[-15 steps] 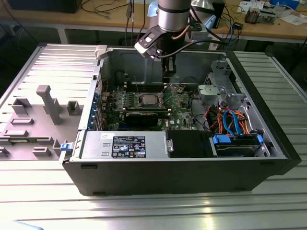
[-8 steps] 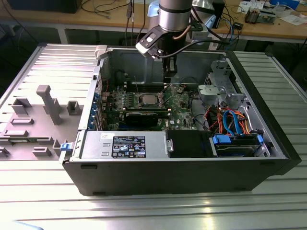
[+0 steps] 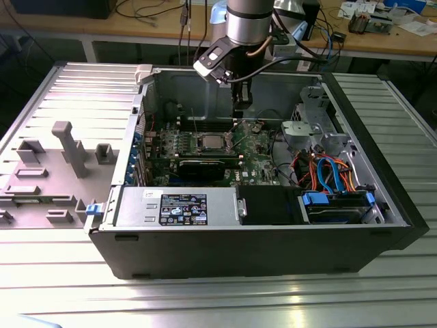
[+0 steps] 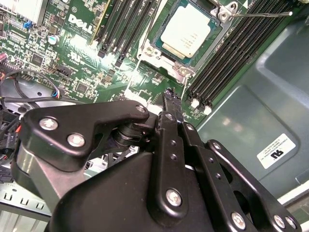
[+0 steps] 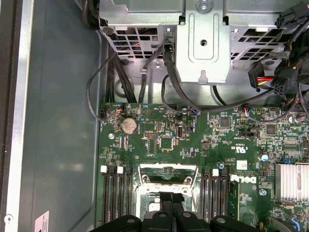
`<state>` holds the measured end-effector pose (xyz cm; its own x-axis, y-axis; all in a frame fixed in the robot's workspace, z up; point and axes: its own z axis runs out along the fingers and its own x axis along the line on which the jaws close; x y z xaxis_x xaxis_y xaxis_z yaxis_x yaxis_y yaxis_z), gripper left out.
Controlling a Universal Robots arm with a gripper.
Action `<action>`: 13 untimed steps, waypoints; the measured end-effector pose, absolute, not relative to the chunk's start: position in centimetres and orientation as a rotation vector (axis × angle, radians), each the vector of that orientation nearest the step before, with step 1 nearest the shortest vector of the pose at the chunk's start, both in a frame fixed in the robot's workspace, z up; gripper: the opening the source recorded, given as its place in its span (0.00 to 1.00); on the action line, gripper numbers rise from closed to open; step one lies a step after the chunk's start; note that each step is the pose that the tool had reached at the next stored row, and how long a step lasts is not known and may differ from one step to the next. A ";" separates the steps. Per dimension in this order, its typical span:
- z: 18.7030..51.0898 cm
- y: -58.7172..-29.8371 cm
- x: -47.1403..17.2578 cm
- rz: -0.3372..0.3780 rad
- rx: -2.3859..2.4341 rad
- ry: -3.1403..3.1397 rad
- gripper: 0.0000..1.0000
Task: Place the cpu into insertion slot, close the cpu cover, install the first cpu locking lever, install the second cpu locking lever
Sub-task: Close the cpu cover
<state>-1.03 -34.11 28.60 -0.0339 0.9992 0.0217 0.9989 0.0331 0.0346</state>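
Observation:
The cpu [image 4: 188, 31] lies flat, silver top up, in the insertion slot [image 3: 210, 142] on the green board. The cpu cover [image 4: 153, 50] is a thin metal frame that stands raised open at one side of the socket. A thin wire locking lever [image 4: 260, 14] sticks out from one socket corner over the memory slots. In the exterior view my gripper [image 3: 240, 113] hangs above the board, just to the right of the slot. In both wrist views the black fingers [image 4: 166, 113] meet at the gripper's tip [image 4: 169, 93], shut with nothing in them. The gripper [image 5: 169, 195] also partly covers the socket frame [image 5: 166, 169].
The open computer case [image 3: 403, 205] walls in the work area. Long memory slots [image 4: 231, 53] flank the socket on both sides. A metal drive cage [image 5: 200, 43] and cable bundles [image 3: 328, 171] stand to the exterior view's right. A grey fixture plate [image 3: 61, 157] lies to its left.

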 end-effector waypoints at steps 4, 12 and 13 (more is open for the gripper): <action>28.6 -34.1 -1.0 0.063 2.177 2.252 0.11; 28.1 -34.1 1.3 0.058 2.176 2.251 0.11; 28.1 -34.1 1.4 0.058 2.176 2.251 0.11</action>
<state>1.44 -34.11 28.08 -0.0340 0.9993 0.0181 0.9989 0.0333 0.0339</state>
